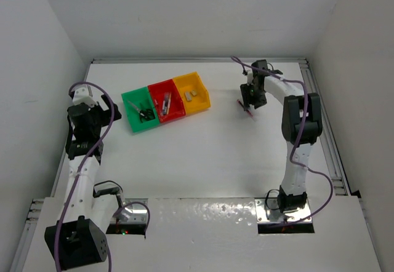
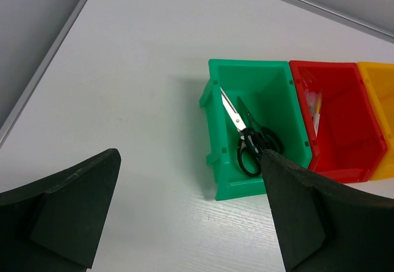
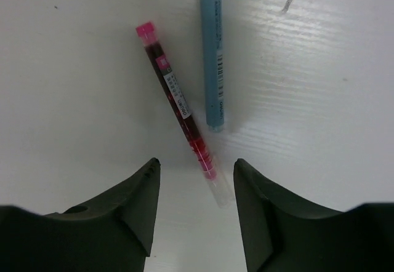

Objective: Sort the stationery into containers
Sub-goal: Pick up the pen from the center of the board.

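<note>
The containers sit in a row at the back left: green bin (image 1: 139, 111), red bin (image 1: 167, 101), yellow bin (image 1: 192, 92). Black-handled scissors (image 2: 246, 133) lie in the green bin (image 2: 212, 100). Pens lie in the red bin (image 2: 345, 130), and small eraser blocks (image 1: 191, 93) in the yellow one. A red pen (image 3: 175, 100) and a blue pen (image 3: 212, 56) lie side by side on the table at the back right. My right gripper (image 3: 197, 161) hovers open over them, the red pen's clear end between its fingers, touching neither. My left gripper (image 2: 189, 161) is wide open and empty, just short of the green bin.
The white table (image 1: 203, 155) is walled on the left, back and right. A raised rail (image 1: 320, 118) runs along the right edge near my right arm. Purple cables (image 1: 92, 87) loop round both arms.
</note>
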Tool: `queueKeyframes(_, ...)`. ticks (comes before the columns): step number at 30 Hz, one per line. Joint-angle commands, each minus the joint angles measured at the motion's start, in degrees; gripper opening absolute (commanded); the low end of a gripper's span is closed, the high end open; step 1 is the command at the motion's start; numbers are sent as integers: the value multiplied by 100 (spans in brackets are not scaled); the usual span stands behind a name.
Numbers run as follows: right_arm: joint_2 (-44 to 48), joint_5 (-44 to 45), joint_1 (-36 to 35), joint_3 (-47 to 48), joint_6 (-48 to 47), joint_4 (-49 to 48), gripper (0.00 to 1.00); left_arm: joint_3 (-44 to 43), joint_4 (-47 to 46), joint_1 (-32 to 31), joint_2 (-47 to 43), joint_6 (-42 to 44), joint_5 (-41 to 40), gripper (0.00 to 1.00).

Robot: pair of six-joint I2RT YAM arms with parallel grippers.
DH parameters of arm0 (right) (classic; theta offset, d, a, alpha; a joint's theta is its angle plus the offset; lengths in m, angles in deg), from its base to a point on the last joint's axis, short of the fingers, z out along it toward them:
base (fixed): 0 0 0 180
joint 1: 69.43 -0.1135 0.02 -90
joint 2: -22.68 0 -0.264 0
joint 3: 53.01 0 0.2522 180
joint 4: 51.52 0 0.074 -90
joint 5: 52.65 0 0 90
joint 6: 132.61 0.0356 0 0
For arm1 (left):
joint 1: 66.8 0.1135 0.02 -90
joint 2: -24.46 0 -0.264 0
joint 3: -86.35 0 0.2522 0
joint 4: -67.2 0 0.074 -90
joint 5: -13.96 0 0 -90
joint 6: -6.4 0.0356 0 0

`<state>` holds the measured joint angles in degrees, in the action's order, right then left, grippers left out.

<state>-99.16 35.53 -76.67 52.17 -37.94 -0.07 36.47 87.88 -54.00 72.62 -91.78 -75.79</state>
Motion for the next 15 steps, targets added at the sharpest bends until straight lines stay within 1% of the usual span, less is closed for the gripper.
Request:
queueKeyframes(1, -156, -99, -13, 17, -159, 239, 49, -211, -244, 21, 9, 1, 80, 95)
queueKeyframes(6, -129, 138, -75, -352, -176, 230, 43, -176, -270, 30, 18, 10, 36, 95)
queueKeyframes(8, -164, 173, -93, -405, -159, 265, 36, -150, -305, 21, 0, -8, 28, 95)
queueKeyframes(9, -182, 174, -110, -405, -142, 282, 30, -150, -331, 30, 9, -8, 36, 95)
queueKeyframes(10, -182, 174, -119, -414, -141, 309, 13, -141, -331, 21, 0, -8, 36, 95)
queueKeyframes(11, -191, 174, -154, -405, -141, 352, 6, -150, -323, 21, -8, 1, 28, 95)
queueKeyframes(12, -182, 174, -241, -397, -176, 396, 1, -159, -323, 21, -9, 1, 28, 95)
queueKeyframes(15, -7, 463, -522, -502, -352, 529, 0, -132, -323, 12, -52, 19, 1, 95)
